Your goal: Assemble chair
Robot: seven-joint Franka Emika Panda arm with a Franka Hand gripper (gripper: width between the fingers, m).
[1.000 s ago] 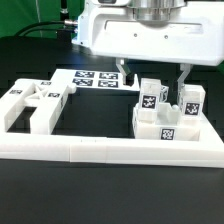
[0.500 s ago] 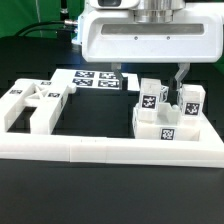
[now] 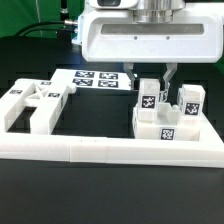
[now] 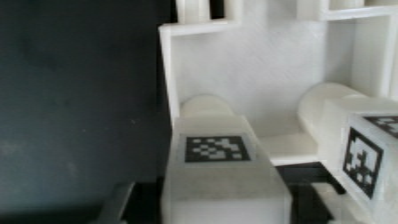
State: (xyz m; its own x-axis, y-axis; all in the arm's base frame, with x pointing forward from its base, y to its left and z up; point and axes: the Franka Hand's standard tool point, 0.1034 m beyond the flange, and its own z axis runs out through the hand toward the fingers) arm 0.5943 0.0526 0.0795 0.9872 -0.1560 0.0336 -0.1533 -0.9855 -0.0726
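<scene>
The chair's parts are white blocks with square tags. A partly joined piece (image 3: pixel 168 128) stands at the exterior view's right: a base slab with two upright posts. My gripper (image 3: pixel 150 78) hangs over the left post (image 3: pixel 150 98), one finger on each side of its top. In the wrist view that tagged post (image 4: pixel 217 150) lies between my dark fingers (image 4: pixel 128 200). The jaws are still closing and do not hold it yet. The right post (image 3: pixel 190 100) stands free beside it. More chair parts (image 3: pixel 30 102) lie at the exterior view's left.
The long white L-shaped rail (image 3: pixel 110 150) runs along the front of the parts. The marker board (image 3: pixel 95 78) lies flat behind, between the two groups. The table is black.
The fingers stood wide apart. They have drawn in and now flank the left post more closely. The parts have not moved.
</scene>
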